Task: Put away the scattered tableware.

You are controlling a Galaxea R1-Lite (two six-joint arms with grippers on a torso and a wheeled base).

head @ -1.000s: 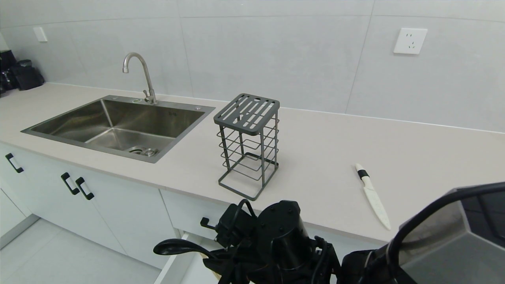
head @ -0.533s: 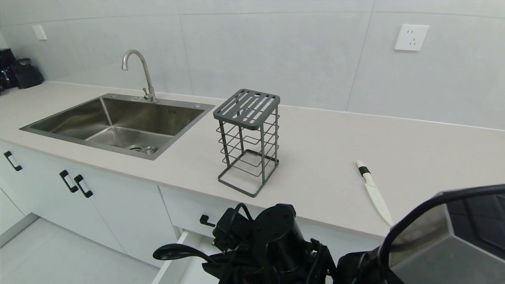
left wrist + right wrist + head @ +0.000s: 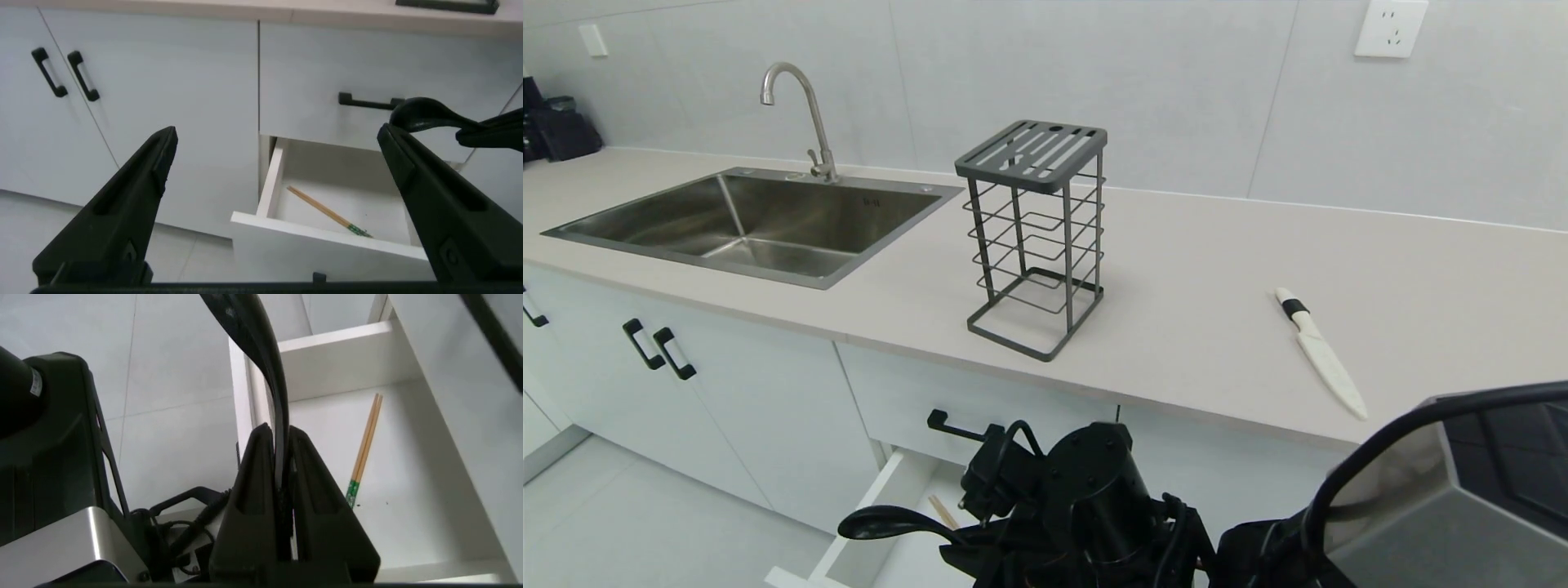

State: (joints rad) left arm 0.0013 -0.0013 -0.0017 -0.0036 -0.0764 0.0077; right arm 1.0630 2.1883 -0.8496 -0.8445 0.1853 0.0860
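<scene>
My right gripper (image 3: pixel 278 441) is shut on the handle of a black spoon (image 3: pixel 260 351), held over an open white drawer (image 3: pixel 327 355) under the counter. A pair of chopsticks (image 3: pixel 364 445) lies in that drawer. The spoon (image 3: pixel 882 518) juts left from the arms at the bottom of the head view. My left gripper (image 3: pixel 278 139) is wide open with nothing between its fingers, facing the drawer (image 3: pixel 327 233) and its chopsticks (image 3: pixel 327 212). A white knife (image 3: pixel 1319 351) with a black band lies on the counter at the right.
A dark wire knife rack (image 3: pixel 1033 237) stands mid-counter, with a steel sink (image 3: pixel 743 220) and tap (image 3: pixel 800 106) to its left. Cabinet doors with black handles (image 3: pixel 658 351) sit below the sink. A shut drawer with a black handle (image 3: pixel 952 425) is above the open one.
The head camera has dropped lower, so the counter things sit higher in the picture and the open drawer shows more. The spoon stays held in the same place in the view.
</scene>
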